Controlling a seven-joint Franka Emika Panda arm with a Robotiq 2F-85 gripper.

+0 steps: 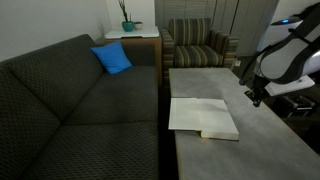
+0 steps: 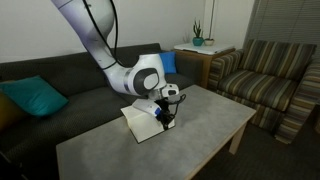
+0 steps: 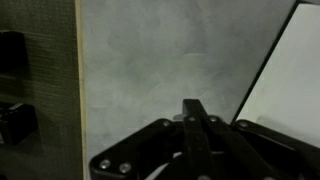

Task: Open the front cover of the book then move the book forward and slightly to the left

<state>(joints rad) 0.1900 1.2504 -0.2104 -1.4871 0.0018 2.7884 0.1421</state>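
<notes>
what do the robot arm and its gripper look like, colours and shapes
The arm is glossy white, made of thick rounded segments with darker bands at the joints and a large round wrist housing. The gripper is black. The wrist view shows slim dark fingers on flat linkage plates with round pivot bolts. No markings are legible.

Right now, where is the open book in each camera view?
Exterior view: the book lies open mid-frame, white pages up.
Exterior view: the book sits at centre, partly behind the hand.
Wrist view: the book shows as white page along the right edge.
Shared landmark: the grey table beneath it.
</notes>
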